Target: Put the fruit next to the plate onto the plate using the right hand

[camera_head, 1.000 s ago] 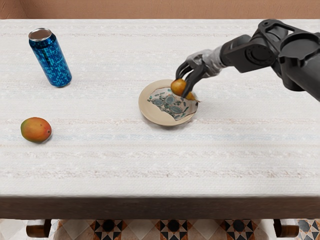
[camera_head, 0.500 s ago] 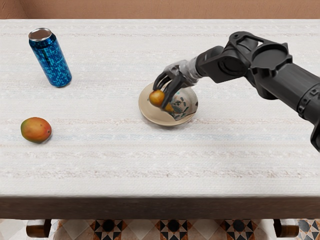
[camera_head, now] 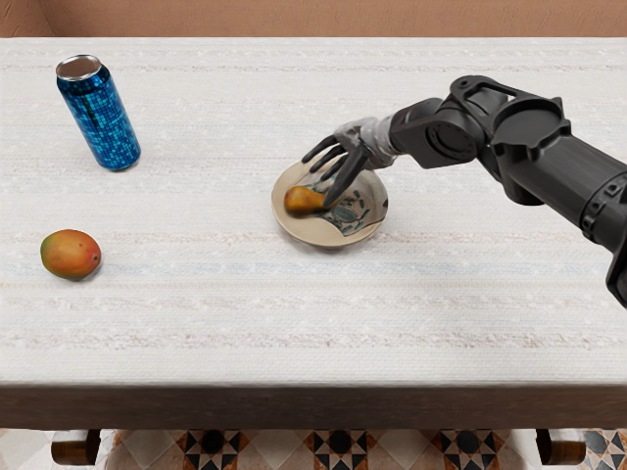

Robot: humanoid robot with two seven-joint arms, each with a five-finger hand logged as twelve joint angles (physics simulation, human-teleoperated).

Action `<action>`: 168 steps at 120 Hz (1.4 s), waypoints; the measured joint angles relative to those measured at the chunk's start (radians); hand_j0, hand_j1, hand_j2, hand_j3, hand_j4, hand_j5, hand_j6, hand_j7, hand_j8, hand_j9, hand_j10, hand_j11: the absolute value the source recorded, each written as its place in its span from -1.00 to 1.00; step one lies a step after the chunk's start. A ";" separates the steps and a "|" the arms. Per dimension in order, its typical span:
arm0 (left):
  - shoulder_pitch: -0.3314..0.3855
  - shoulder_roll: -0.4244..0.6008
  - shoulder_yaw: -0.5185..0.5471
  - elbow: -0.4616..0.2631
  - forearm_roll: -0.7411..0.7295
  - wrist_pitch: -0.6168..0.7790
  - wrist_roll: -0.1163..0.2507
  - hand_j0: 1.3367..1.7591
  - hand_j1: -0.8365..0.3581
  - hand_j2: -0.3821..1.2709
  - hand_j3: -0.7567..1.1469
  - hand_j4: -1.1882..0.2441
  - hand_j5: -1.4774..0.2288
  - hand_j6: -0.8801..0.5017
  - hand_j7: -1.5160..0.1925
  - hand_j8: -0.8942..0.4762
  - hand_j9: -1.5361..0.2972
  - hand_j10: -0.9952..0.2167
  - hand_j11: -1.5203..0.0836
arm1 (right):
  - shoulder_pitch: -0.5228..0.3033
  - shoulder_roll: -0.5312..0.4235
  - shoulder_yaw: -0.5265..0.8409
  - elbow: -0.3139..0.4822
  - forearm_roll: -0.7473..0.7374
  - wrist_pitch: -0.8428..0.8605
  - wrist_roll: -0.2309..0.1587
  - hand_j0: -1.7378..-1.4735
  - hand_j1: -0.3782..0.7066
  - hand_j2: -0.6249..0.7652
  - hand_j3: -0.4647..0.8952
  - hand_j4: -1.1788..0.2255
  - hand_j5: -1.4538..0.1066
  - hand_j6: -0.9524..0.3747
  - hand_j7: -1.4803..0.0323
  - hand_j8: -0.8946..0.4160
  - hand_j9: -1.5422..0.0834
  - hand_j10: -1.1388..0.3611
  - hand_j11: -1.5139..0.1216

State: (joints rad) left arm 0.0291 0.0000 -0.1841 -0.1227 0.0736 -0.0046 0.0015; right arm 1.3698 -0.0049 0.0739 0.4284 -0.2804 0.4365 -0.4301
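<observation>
Shows the right hand (camera_head: 338,164) carried from above the plate's (camera_head: 328,239) right rim to above its middle. Shows the fingers (camera_head: 330,184), earlier curled around the fruit (camera_head: 305,200), now spread and loosened. Finds the fruit, previously held clear above the plate, lying on its side on the plate's left half, close against the fingertips.

A small orange pear-shaped fruit (camera_head: 305,201) lies on the round patterned beige plate (camera_head: 300,228) (mid-table), the grey right hand (camera_head: 343,159) spread-fingered close over it; a blue mosaic can (camera_head: 98,113) stands near the far left corner.
</observation>
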 joint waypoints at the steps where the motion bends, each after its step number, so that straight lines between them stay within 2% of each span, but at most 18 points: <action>1: 0.000 0.000 0.000 0.000 0.000 0.000 0.000 0.52 0.94 -0.53 -0.20 0.63 0.70 0.24 0.74 0.27 0.65 0.61 0.86 | 0.000 -0.002 0.001 0.000 0.003 0.001 0.000 -0.40 -0.29 -0.10 -0.32 0.24 0.33 0.01 0.42 -0.06 0.39 0.11 0.35; 13: 0.000 0.000 0.000 0.000 0.000 0.000 0.000 0.52 0.94 -0.53 -0.20 0.63 0.70 0.24 0.74 0.27 0.65 0.61 0.86 | -0.012 -0.041 0.046 0.000 0.026 0.054 0.000 -0.40 -0.54 -0.10 -0.32 0.40 0.53 0.17 0.62 0.10 0.58 0.26 0.54; 25: 0.000 0.000 0.000 0.000 0.000 0.000 0.000 0.52 0.94 -0.53 -0.20 0.63 0.70 0.24 0.74 0.27 0.65 0.61 0.86 | -0.041 -0.098 0.137 0.001 0.057 0.128 0.000 -0.40 -0.70 -0.10 -0.32 0.51 0.66 0.27 0.75 0.20 0.70 0.36 0.66; 59: 0.000 0.000 0.000 0.000 0.000 0.000 0.000 0.52 0.94 -0.53 -0.21 0.63 0.70 0.24 0.74 0.27 0.65 0.61 0.86 | -0.123 -0.233 0.203 0.023 0.238 0.172 -0.004 -0.40 -0.88 -0.10 -0.32 0.64 0.81 0.40 0.91 0.33 0.85 0.48 0.80; 66: 0.000 0.000 0.000 0.000 0.000 0.000 0.000 0.52 0.94 -0.53 -0.21 0.63 0.70 0.24 0.74 0.27 0.65 0.61 0.86 | -0.136 -0.271 0.205 0.084 0.269 0.173 -0.004 -0.40 -0.90 -0.10 -0.32 0.65 0.83 0.41 0.92 0.34 0.86 0.49 0.82; 81: 0.000 0.000 0.000 0.000 0.000 0.000 0.000 0.52 0.94 -0.53 -0.21 0.63 0.70 0.24 0.74 0.27 0.65 0.61 0.86 | -0.181 -0.396 0.207 0.268 0.325 0.174 -0.004 -0.40 -0.92 -0.10 -0.32 0.66 0.84 0.42 0.94 0.35 0.88 0.50 0.83; 108: 0.000 0.000 0.000 0.000 0.000 0.000 0.000 0.52 0.94 -0.53 -0.21 0.63 0.70 0.24 0.74 0.27 0.65 0.61 0.86 | -0.247 -0.670 0.209 0.638 0.372 0.175 -0.002 -0.40 -0.94 -0.10 -0.32 0.67 0.86 0.43 0.95 0.36 0.89 0.51 0.84; 121: 0.000 0.000 0.000 0.000 0.000 0.000 0.000 0.52 0.94 -0.53 -0.21 0.63 0.70 0.24 0.74 0.27 0.65 0.61 0.86 | -0.266 -0.800 0.208 0.774 0.396 0.175 -0.001 -0.40 -0.94 -0.10 -0.32 0.68 0.86 0.43 0.95 0.36 0.89 0.52 0.85; 140: 0.000 0.000 0.000 0.000 0.000 0.000 0.000 0.52 0.94 -0.53 -0.21 0.63 0.70 0.24 0.74 0.27 0.65 0.61 0.86 | -0.284 -0.944 0.208 0.902 0.420 0.175 0.000 -0.40 -0.94 -0.10 -0.32 0.68 0.86 0.44 0.96 0.36 0.90 0.52 0.85; 168: 0.000 0.000 0.000 0.000 0.000 0.000 0.000 0.52 0.94 -0.53 -0.21 0.63 0.70 0.24 0.74 0.27 0.65 0.61 0.86 | -0.296 -1.047 0.207 0.973 0.435 0.175 0.001 -0.40 -0.95 -0.10 -0.32 0.68 0.86 0.44 0.96 0.37 0.90 0.52 0.85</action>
State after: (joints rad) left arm 0.0292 0.0000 -0.1842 -0.1228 0.0737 -0.0046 0.0014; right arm 1.0740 -1.0516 0.2807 1.4017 0.1545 0.6114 -0.4296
